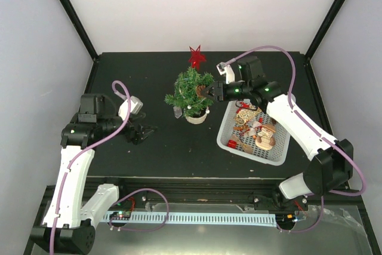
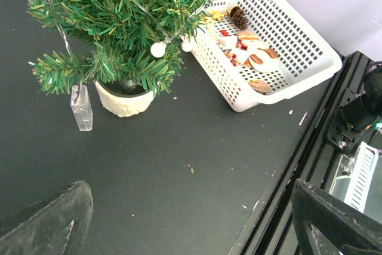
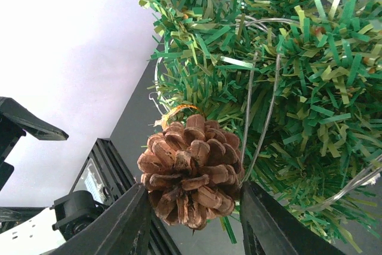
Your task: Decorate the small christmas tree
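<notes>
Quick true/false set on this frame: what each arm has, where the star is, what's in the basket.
1. The pine cone sits between the jaws of the right gripper, against the small christmas tree. True.
2. The red star tops the tree. False: it lies on the table behind the tree.
3. The left gripper holds an ornament. False: its jaws are open and empty.
4. The white basket has ornaments in it. True.

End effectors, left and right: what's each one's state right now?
Left end effector: open, holding nothing.
Right end effector: closed on a brown pine cone, held against the small green artificial christmas tree.
</notes>
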Robot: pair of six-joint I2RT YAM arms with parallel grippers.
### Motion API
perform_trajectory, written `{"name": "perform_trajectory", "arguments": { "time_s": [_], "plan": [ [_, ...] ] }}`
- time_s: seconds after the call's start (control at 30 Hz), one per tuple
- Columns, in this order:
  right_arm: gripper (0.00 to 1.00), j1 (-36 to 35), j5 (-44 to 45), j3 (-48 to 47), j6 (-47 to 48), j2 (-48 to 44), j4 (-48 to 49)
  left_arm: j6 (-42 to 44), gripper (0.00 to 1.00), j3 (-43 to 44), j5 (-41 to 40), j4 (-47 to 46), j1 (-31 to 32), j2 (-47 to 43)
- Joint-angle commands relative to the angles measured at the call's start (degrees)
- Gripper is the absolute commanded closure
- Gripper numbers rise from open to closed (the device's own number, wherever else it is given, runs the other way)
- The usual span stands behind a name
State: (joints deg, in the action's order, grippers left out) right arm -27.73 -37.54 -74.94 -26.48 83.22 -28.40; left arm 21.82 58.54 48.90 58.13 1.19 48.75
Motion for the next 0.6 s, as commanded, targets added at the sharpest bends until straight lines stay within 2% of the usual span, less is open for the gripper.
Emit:
{"name": "perform_trajectory", "arguments": {
  "time_s": [0.0, 0.33, 0.57],
  "plan": [
    [0.56, 0.30, 1.03, 0.44, 0.16, -1.57, -0.10, -0.29, 0.09, -0.01, 0.49, -1.09, -0.31, -0.59],
    [0.56, 0.66, 1.55, 0.84, 0.20, -2.31, -0.60, -0.38, 0.09, 0.07, 0.81, -1.00, -0.31, -0.33],
    [0.60, 0.67, 2.21, 0.13, -0.24, -1.70, -0.25, -0.30, 0.09, -0.01, 0.77, -1.11, -0.31, -0.32]
  ]
}}
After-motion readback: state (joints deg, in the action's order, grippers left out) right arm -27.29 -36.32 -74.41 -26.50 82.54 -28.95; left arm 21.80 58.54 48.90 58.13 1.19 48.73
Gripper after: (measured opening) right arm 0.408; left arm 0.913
